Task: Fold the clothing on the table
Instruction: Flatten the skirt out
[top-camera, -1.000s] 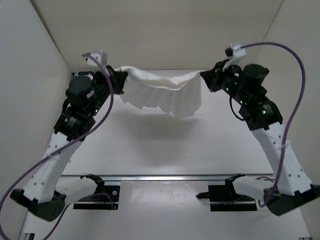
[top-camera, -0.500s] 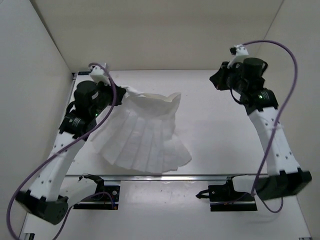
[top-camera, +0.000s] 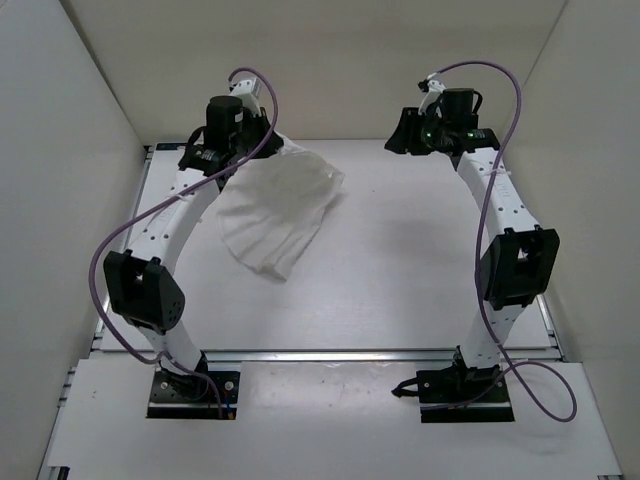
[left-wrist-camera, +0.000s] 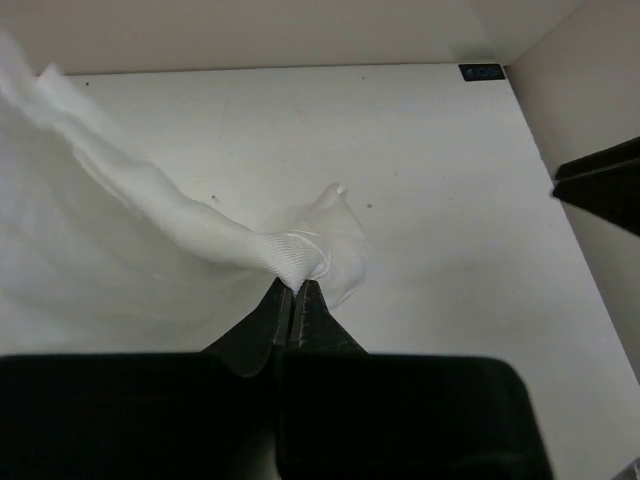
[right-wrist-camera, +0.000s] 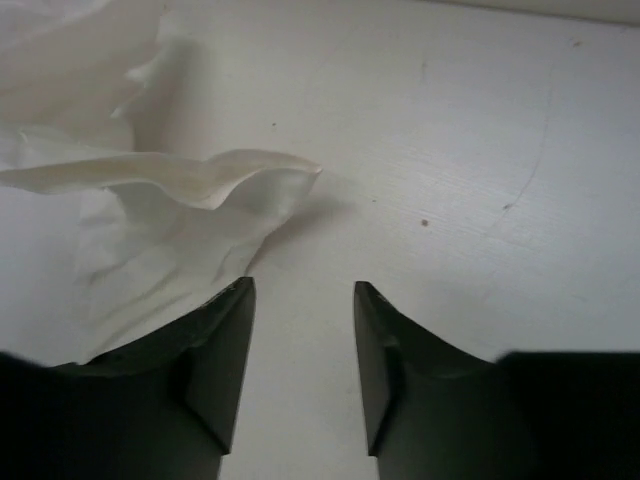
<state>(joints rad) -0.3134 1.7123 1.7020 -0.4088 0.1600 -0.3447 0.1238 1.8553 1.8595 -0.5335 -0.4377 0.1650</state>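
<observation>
The white clothing (top-camera: 275, 215) hangs from my raised left gripper at the back left, fanned toward the front. My left gripper (top-camera: 268, 150) is stretched to the far side and shut on one corner of it. In the left wrist view the black jaws (left-wrist-camera: 293, 286) pinch a bunched ribbed edge of the clothing (left-wrist-camera: 150, 210). My right gripper (top-camera: 400, 135) hangs at the back right, apart from the cloth. Its jaws (right-wrist-camera: 303, 290) stand open with only bare table (right-wrist-camera: 480, 150) between them. A loose lifted edge of the clothing (right-wrist-camera: 170, 200) lies just ahead on their left.
White walls close in the table on the left, back and right. A metal rail (top-camera: 330, 353) runs along the near edge by the arm bases. A small dark tag (left-wrist-camera: 483, 72) sits in the far corner. Purple cables loop off both arms.
A second ago both grippers held the clothing stretched in the air. The right gripper has let go and opened. Both arms reached back, and the cloth has swung down, held by the left.
</observation>
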